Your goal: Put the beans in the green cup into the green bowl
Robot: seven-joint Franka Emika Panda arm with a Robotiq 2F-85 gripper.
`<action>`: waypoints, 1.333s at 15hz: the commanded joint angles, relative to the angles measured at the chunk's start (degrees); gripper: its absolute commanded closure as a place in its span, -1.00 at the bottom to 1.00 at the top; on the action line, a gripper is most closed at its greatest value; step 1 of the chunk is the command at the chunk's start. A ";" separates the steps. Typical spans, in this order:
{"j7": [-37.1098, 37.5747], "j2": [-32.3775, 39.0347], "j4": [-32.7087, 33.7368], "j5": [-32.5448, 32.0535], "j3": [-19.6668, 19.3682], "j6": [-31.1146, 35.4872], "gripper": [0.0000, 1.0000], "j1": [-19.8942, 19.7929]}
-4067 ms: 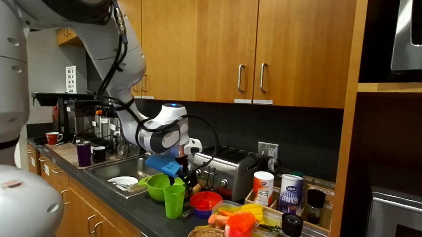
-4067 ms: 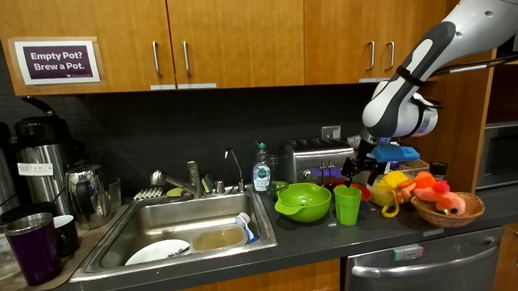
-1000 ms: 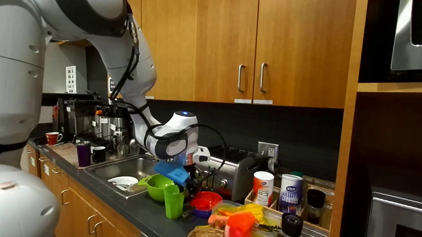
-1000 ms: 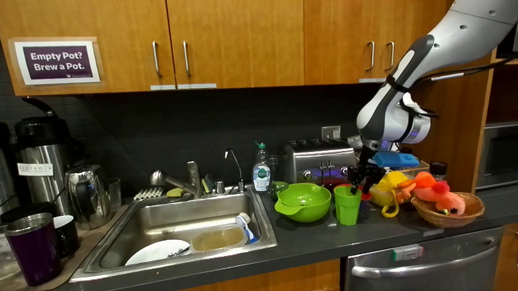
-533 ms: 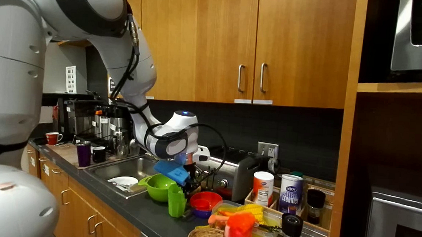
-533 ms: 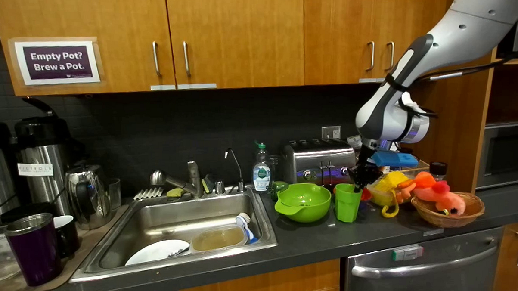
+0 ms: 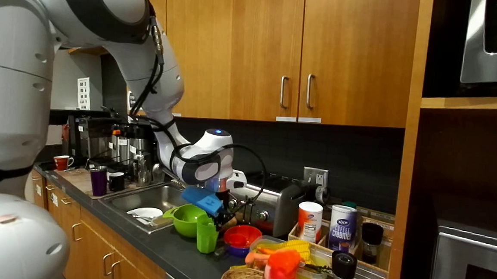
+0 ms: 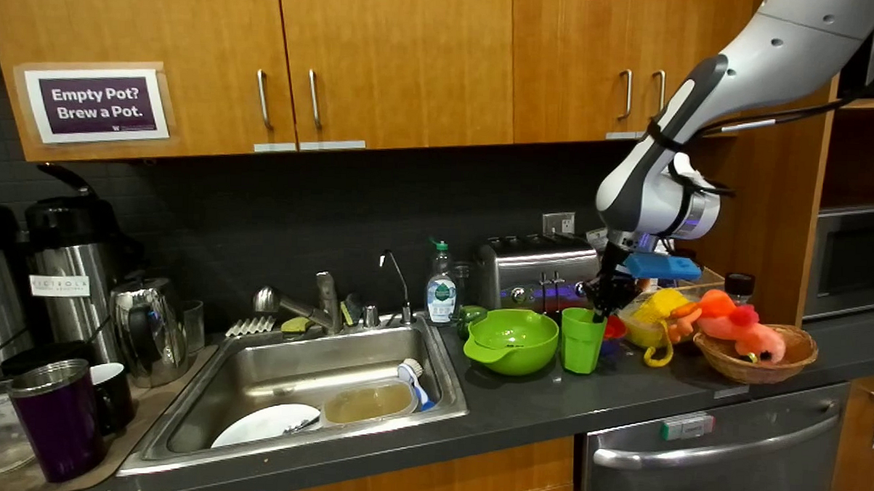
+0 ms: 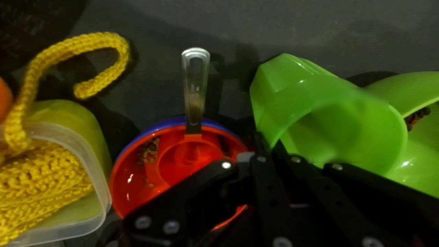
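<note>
My gripper (image 9: pixel 271 145) is shut on the near rim of the green cup (image 9: pixel 284 82), one finger inside and one outside. In both exterior views the cup (image 8: pixel 581 349) leans slightly, and its base seems just off the counter. Right beside it the wide green bowl (image 8: pixel 512 353) rests on the counter, its handle toward the sink. Some dark beans (image 9: pixel 420 115) lie in that bowl in the wrist view. The cup's inside looks blurred, so I cannot tell whether beans are in it.
On the cup's far side sits a red dish (image 9: pixel 130 192) holding a scoop with a metal handle (image 9: pixel 195 85) and pale bits. A container with yellow crochet (image 9: pixel 44 185), a wicker basket (image 8: pixel 756 369), the toaster (image 7: pixel 270 205) and the sink (image 8: pixel 446 398) surround this spot.
Over the last second the gripper has closed on the cup's rim. The cup has risen slightly, tilted a little and shifted toward the bowl.
</note>
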 commanded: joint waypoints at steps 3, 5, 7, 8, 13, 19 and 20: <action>5.40 -2.29 2.56 -11.32 -1.35 -4.01 0.98 0.18; 6.64 -2.89 3.80 -14.26 -1.55 -5.26 0.98 0.20; 7.46 -3.60 5.00 -16.47 -1.70 -6.18 0.98 0.27; 7.56 -4.10 5.62 -17.14 -1.70 -6.66 0.98 0.27; 9.54 -5.82 7.77 -21.99 -2.09 -6.28 0.98 0.28; 12.64 -4.06 10.30 -29.75 -1.63 -2.57 0.98 0.98; 13.15 -3.52 10.52 -30.98 -1.50 -1.35 0.98 1.23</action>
